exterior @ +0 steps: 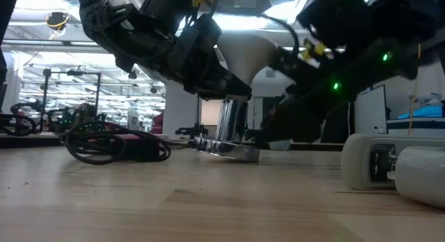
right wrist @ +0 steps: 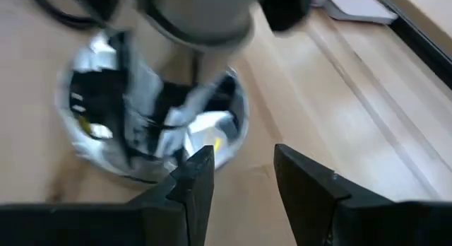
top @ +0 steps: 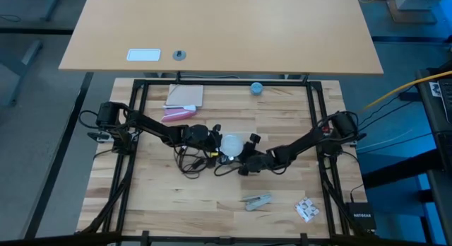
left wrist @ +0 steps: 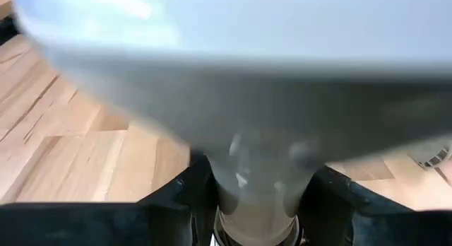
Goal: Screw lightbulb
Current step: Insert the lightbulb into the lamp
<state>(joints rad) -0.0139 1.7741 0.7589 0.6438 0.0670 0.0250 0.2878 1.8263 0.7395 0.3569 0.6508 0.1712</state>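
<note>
1. The left gripper (left wrist: 258,203) grasps the lightbulb's (top: 231,143) narrow neck at mid-table, above the shiny lamp base (exterior: 233,150).
2. The right gripper (right wrist: 244,175) hovers just beside that base, jaws parted and empty.

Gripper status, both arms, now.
Left gripper: shut on the lightbulb, fingers either side of its neck.
Right gripper: open, holding nothing, beside the shiny round base.

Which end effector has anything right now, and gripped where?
Left end effector holds the lightbulb by its narrow neck, dome toward the wrist camera. Right end effector holds nothing; it sits open beside the shiny lamp base.
</note>
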